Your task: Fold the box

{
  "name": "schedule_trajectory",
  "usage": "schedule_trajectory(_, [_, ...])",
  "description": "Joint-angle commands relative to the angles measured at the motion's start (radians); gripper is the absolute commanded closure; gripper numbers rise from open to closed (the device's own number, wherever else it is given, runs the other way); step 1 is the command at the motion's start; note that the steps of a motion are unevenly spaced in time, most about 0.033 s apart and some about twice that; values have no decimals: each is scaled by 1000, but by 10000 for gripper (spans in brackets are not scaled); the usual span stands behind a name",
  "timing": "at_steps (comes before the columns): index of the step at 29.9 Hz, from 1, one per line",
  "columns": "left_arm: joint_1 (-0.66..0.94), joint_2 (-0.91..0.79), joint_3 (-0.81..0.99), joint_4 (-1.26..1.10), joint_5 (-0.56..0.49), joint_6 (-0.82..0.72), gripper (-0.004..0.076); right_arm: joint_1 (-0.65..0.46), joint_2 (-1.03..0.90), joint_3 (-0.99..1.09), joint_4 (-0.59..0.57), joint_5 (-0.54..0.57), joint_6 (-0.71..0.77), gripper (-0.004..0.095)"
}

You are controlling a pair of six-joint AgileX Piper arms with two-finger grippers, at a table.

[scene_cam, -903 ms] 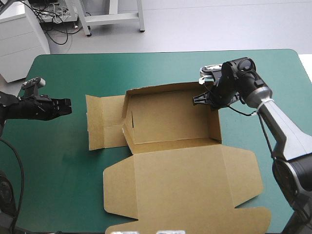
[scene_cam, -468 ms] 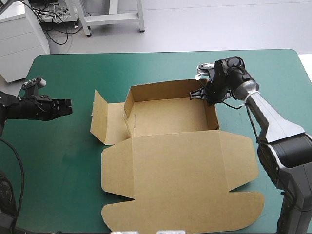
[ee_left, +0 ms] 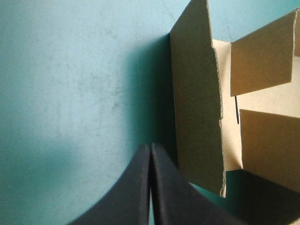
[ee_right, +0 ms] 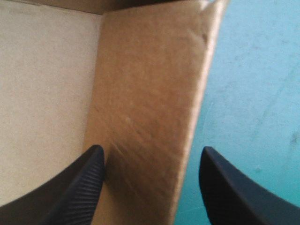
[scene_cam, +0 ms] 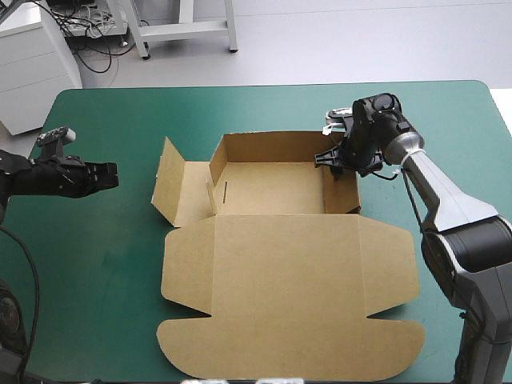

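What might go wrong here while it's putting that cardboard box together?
The right pincer stands open astride the right wall of the box, one finger inside, one outside, so the wall is not clamped and may lean back out. The left pincer is shut and apart from the box, so nothing steadies it; a push could slide the whole sheet. The left flap stands tilted and loose, and may flop down.

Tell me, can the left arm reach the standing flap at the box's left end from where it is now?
Probably yes. The left claw, shut, hangs to the left of that flap with only bare teal-green cover between them; it would need to open first.
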Motion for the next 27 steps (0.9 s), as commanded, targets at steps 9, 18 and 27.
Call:
schedule_trajectory(9, [4,-35,-24,-28,3,4,756,-7,-100,-177,39,56,93,270])
schedule_trajectory(18, [4,-35,-24,-29,9,4,756,-5,-214,-32,162,56,100,270])
schedule_trajectory(27, [4,-35,-24,-56,13,-2,756,-5,-217,94,42,51,159,270])
